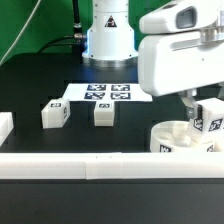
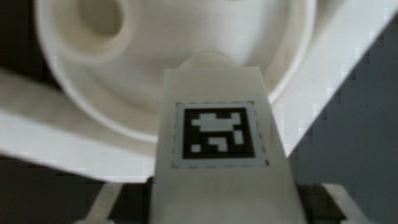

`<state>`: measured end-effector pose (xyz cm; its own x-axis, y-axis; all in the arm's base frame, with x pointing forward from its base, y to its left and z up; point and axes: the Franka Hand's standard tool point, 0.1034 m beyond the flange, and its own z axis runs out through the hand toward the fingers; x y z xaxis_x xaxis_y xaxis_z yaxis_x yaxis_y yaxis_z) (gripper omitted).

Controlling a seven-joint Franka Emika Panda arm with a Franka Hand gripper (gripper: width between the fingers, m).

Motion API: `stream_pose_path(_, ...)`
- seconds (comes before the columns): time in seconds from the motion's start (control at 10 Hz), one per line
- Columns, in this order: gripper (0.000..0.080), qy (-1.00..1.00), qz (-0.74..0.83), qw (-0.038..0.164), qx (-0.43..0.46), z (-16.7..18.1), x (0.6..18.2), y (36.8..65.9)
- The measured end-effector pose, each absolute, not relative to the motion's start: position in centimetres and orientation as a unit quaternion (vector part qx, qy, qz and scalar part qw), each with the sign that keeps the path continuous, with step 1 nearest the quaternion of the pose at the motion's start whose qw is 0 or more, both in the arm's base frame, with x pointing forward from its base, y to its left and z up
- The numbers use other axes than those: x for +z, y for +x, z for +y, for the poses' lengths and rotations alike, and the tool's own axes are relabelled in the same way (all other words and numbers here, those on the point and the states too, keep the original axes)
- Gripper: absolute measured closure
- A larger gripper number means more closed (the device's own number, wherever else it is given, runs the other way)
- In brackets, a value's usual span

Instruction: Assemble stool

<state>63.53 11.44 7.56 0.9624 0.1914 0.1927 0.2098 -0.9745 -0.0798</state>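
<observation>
The round white seat (image 1: 180,142) lies at the exterior view's right, against the front rail. My gripper (image 1: 205,112) is shut on a white stool leg (image 1: 209,116) and holds it just above the seat's right part. In the wrist view the held leg (image 2: 217,130) with its square tag fills the middle, and the seat (image 2: 107,70) with a round hole lies close behind its tip. Two more legs (image 1: 55,114) (image 1: 103,113) lie on the black table to the left.
The marker board (image 1: 104,94) lies flat behind the two loose legs, in front of the robot base (image 1: 108,35). A long white rail (image 1: 100,163) runs along the front edge. A white block (image 1: 5,125) sits at the far left.
</observation>
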Motion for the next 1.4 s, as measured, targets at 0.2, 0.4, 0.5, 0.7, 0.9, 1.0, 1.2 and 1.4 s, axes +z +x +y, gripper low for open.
stream_pose_path(0.2,0.0456,-0.993,0.006,0.057,-0.102,11.8,7.4,63.3)
stream_pose_path(0.4,0.0456,-0.991,0.067,0.059,-0.103,11.5,7.4,63.3)
stream_pose_path(0.5,0.0456,-0.988,0.095,0.063,-0.101,11.3,7.4,63.4)
stream_pose_path(0.7,0.0456,-0.982,0.148,0.068,-0.098,11.1,7.4,63.4)
stream_pose_path(0.9,0.0456,-0.968,0.222,0.078,-0.092,10.8,7.4,63.4)
stream_pose_path(1.0,0.0456,-0.949,0.290,0.090,-0.085,10.8,7.3,63.2)
stream_pose_path(1.2,0.0456,-0.891,0.437,0.108,-0.062,11.0,7.1,62.5)
stream_pose_path(1.4,0.0456,-0.821,0.555,0.124,-0.041,11.5,7.0,62.3)
